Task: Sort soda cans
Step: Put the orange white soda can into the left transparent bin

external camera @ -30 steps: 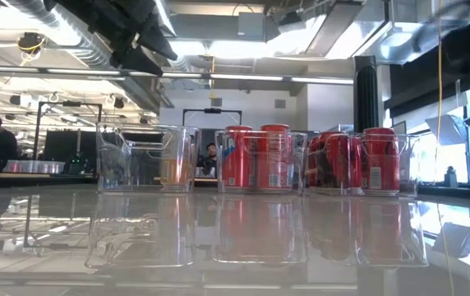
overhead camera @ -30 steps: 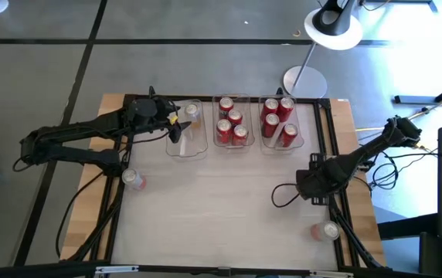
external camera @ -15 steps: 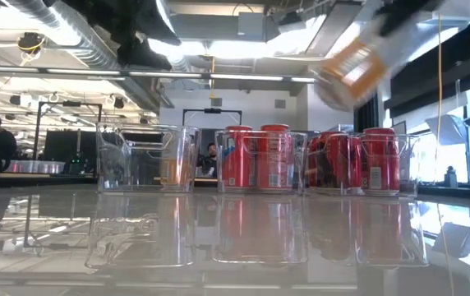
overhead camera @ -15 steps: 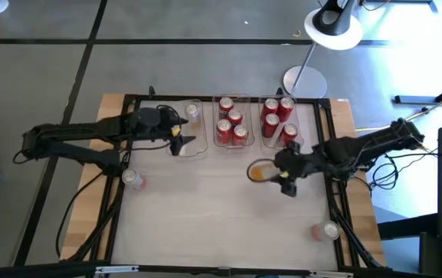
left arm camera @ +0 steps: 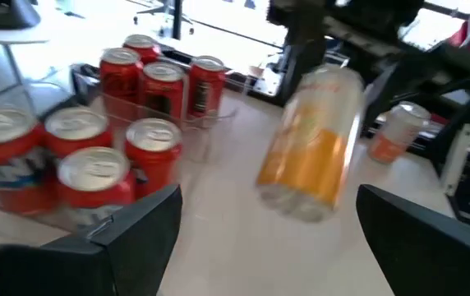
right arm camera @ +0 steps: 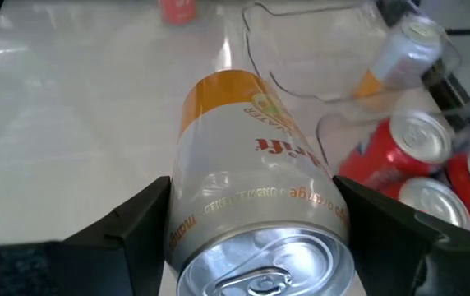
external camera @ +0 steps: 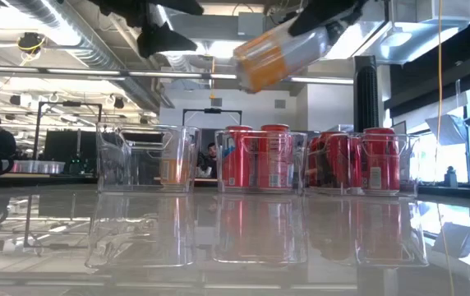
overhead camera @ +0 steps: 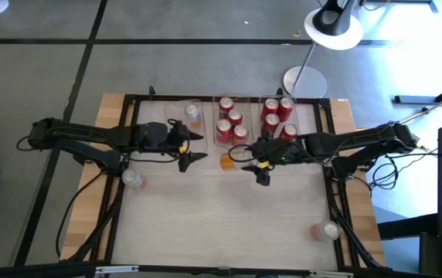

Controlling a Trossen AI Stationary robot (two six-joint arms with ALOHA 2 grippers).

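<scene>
Held can: your right end effector (right arm camera: 251,247) has its fingers clamped on the sides of an orange-and-silver can (right arm camera: 247,205), carried lying over, above the table (overhead camera: 229,216) in front of the middle bin (overhead camera: 232,122).
Why it is held so: a side grip leaves the ends free, so you could tip it upright over a bin; I judge it bound for the left bin (overhead camera: 188,127), where a similar orange-and-silver can (overhead camera: 192,113) already stands.
Sorted cans: red cans (overhead camera: 229,123) fill the middle bin, more red cans (overhead camera: 277,117) the right bin (overhead camera: 281,122); the grouping by colour explains why the orange one is kept apart.
Loose cans: one lies on the table's left edge (overhead camera: 132,179), another near the right front corner (overhead camera: 327,230), both unsorted.
Left end effector: yours (overhead camera: 188,150) hangs empty, fingers spread wide, just in front of the left bin and facing the carried can, perhaps waiting to receive it.
High view: gives you the layout and which arm holds what, but the can shows only as a small orange patch (overhead camera: 227,161).
Low view: shows the can (external camera: 280,53) well clear above the bins.
Right wrist view: shows the grip and lettering.
Left wrist view: shows the can (left arm camera: 313,144) from the far side.
</scene>
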